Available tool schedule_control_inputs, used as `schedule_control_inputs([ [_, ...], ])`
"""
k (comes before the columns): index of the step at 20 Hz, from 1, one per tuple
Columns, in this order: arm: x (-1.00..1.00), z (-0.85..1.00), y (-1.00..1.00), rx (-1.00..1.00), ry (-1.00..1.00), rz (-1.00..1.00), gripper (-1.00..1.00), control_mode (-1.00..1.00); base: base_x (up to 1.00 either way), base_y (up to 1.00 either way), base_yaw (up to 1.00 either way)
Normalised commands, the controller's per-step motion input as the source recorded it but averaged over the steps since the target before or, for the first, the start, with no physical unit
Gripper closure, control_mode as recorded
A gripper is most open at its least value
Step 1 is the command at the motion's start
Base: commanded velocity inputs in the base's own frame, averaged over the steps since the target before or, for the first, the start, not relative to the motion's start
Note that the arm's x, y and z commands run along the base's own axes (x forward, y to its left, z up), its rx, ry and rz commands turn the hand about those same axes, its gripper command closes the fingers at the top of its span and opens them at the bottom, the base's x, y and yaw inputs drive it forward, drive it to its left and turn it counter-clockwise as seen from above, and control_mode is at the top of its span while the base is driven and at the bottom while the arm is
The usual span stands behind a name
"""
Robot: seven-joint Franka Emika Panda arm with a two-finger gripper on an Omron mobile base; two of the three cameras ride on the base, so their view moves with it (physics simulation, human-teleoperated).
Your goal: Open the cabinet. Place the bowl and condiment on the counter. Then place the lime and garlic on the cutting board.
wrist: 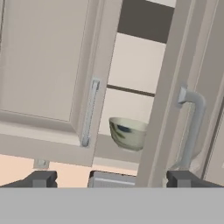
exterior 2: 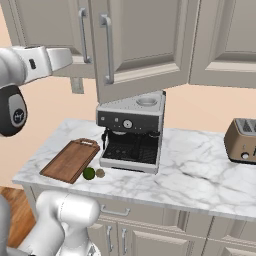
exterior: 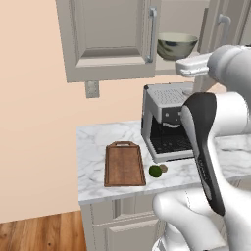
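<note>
The cabinet (exterior: 105, 37) hangs above the counter (exterior: 93, 142); its left door is shut and its right door (exterior 2: 142, 45) stands swung out. Inside, the bowl (exterior: 176, 45) rests on the lower shelf, seen in the hand view as the bowl (wrist: 127, 133) between the left door's handle (wrist: 89, 113) and the open door's handle (wrist: 192, 127). My gripper (wrist: 113, 181) is open and empty, in front of the opening and short of the bowl. The lime (exterior: 155, 170) and garlic (exterior: 163, 168) lie side by side just right of the cutting board (exterior: 124, 164). The condiment is out of view.
A coffee machine (exterior 2: 132, 130) stands on the counter directly under the open cabinet, close to the lime and garlic. A toaster (exterior 2: 242, 140) sits at the far right. The open door's edge juts out above the machine. Drawer fronts (exterior 2: 120, 212) run below the counter.
</note>
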Motion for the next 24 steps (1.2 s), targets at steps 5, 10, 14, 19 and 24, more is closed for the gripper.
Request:
schedule_control_inputs([
  [5,0.24,-0.03,0.25,0.0,0.0,-0.09,-1.0,-1.0,0.0,0.0,0.0],
  [10,0.29,-0.07,0.19,0.0,0.0,-0.13,-1.0,-1.0,0.0,0.0,0.0],
  [14,0.31,-0.15,0.12,0.0,0.0,-0.15,-1.0,-1.0,0.0,0.0,0.0],
  [19,0.3,-0.14,0.04,0.0,0.0,-0.12,-1.0,-1.0,0.0,0.0,0.0],
  [24,0.33,-0.07,0.0,0.0,0.0,-0.05,-1.0,-1.0,0.0,0.0,0.0],
])
